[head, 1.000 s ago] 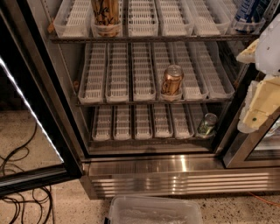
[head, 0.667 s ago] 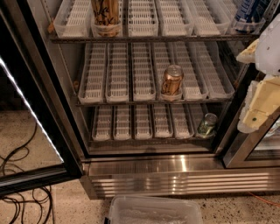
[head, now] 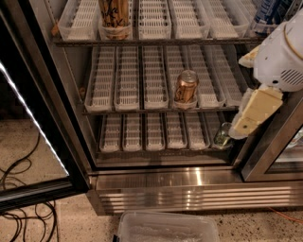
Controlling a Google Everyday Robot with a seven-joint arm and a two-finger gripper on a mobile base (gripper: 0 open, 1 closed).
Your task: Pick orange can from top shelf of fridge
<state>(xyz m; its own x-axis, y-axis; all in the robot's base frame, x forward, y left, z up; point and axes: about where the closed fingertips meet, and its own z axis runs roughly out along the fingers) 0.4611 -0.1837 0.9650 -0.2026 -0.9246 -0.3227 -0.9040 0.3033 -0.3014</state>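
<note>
The orange can (head: pixel 113 14) stands in a white slotted tray on the top shelf (head: pixel 156 41) of the fridge (head: pixel 189 179), left of centre; its top is cut off by the frame edge. The fridge door (head: pixel 33 123) is open at the left. My gripper (head: pixel 253 113), with its white and cream arm parts, hangs at the right edge in front of the middle and bottom shelves, far right of and below the orange can, touching nothing.
A shorter copper can (head: pixel 185 87) stands on the middle shelf. A small green-silver can (head: pixel 221 136) stands at the bottom shelf's right end, beside my gripper. A blue package (head: pixel 267 14) sits top right. Black cables (head: pixel 21 189) lie on the floor; a clear plastic bin (head: pixel 165 229) is below.
</note>
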